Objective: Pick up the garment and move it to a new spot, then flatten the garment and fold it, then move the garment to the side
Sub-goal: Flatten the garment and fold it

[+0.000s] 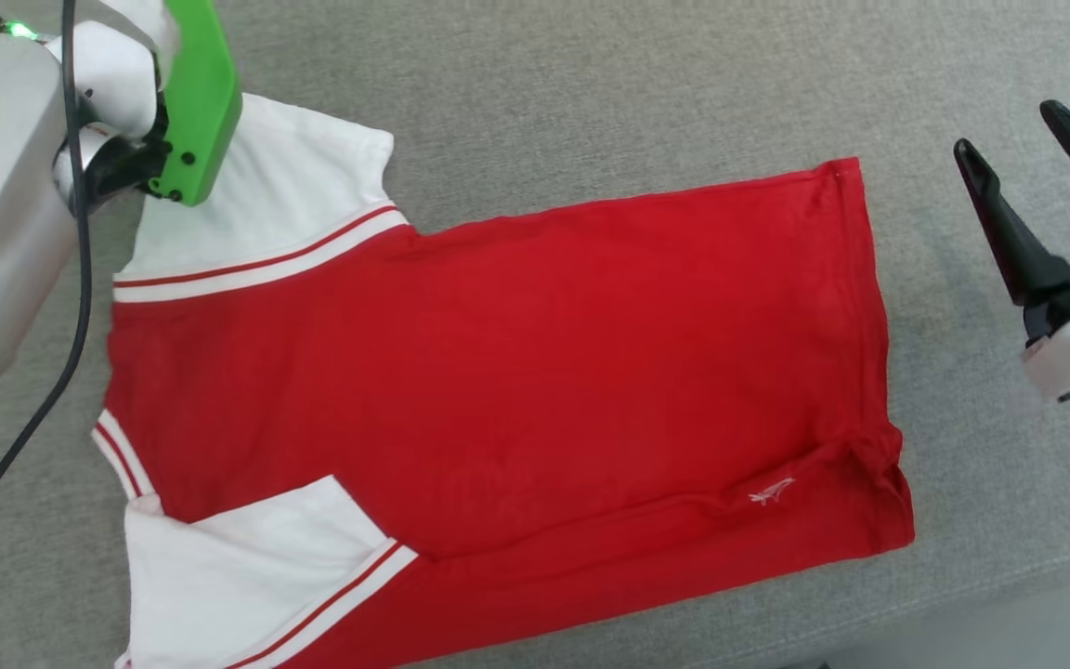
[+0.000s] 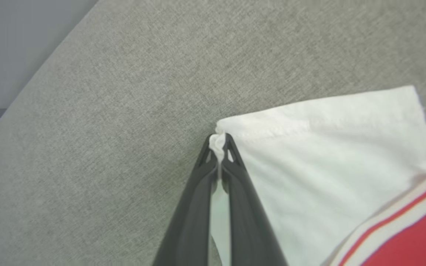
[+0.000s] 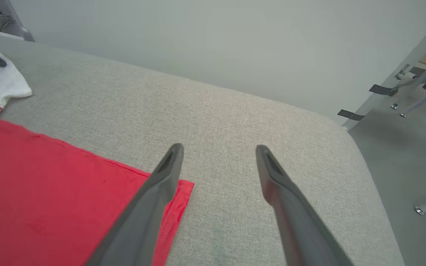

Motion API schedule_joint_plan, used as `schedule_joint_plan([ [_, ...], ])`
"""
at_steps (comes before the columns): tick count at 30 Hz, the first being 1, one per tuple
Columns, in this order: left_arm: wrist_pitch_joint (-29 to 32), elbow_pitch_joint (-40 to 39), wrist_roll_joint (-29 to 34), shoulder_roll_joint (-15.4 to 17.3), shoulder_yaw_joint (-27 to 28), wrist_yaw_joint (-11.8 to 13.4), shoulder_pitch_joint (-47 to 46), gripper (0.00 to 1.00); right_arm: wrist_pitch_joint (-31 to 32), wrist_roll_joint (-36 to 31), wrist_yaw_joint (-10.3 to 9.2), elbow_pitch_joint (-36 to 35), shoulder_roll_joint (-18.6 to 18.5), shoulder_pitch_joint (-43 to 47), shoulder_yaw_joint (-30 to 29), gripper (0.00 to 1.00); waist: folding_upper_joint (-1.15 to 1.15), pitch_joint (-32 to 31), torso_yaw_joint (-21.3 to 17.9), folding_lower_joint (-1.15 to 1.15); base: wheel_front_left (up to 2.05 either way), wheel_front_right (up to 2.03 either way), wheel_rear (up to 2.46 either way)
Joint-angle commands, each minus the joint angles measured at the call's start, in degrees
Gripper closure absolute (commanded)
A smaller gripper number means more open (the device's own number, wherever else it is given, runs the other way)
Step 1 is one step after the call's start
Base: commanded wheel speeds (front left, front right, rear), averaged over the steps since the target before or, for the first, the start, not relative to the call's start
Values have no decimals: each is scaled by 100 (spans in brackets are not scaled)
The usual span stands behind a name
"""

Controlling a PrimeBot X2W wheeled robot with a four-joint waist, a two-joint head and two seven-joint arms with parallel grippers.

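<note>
Lying flat on the grey padded surface [image 1: 591, 84], the garment [image 1: 498, 372] shows a plain red face. Its long axis runs from 9 o'clock to 3 o'clock in the head view. The two white sleeves sit at the 9 o'clock end, the far sleeve [image 1: 284, 186] toward 11 o'clock and the near sleeve [image 1: 238, 557] toward 7 o'clock. The hem [image 1: 869, 353] closes the 3 o'clock end, with a small white logo [image 1: 772, 491] just inside it toward 5 o'clock. The cloth is smooth apart from a low ridge near that logo.

The left gripper [image 2: 219, 142] has its two dark fingers pressed together on the outer corner of the far sleeve, and a small pucker of white cloth is pinched between the tips. From that pinch the rest of the shirt spreads away toward 4 o'clock. The right gripper [image 1: 1007, 130] hangs over bare surface at 3 o'clock with its fingers spread wide and nothing between them. The hem's far corner lies just to its 9 o'clock side, apart from it.

Only one end is gripped, I judge. The left arm is nearer the sleeves and the right arm is nearer the hem. Any drag or fold along the long axis probably calls for the right gripper to take that hem corner first, or the cloth may trail and bunch.
</note>
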Motion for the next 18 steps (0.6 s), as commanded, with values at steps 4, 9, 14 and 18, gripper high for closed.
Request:
schedule_joint_plan([
  [4, -422, -177, 59, -111, -17, -39, 48, 100, 1463, 841, -3, 175, -660, -786, 817, 0, 0, -286, 338, 0, 0, 0, 0],
  [9, -683, -540, 121, -143, -130, -53, -8, 100, 2941, 1608, -3, 517, -1166, -1610, 1710, 0, 0, -323, 560, 0, 0, 0, 0],
  [14, -772, -989, 147, -177, -302, -58, -82, 100, 4117, 2164, -3, 1263, -1220, -2582, 2476, 0, 0, -212, 837, 0, 0, 0, 0],
  [18, -834, -1139, 170, -212, -344, -59, -138, 100, 4328, 2245, -3, 1776, -1086, -2879, 2821, 0, 0, -111, 956, 0, 0, 0, 0],
])
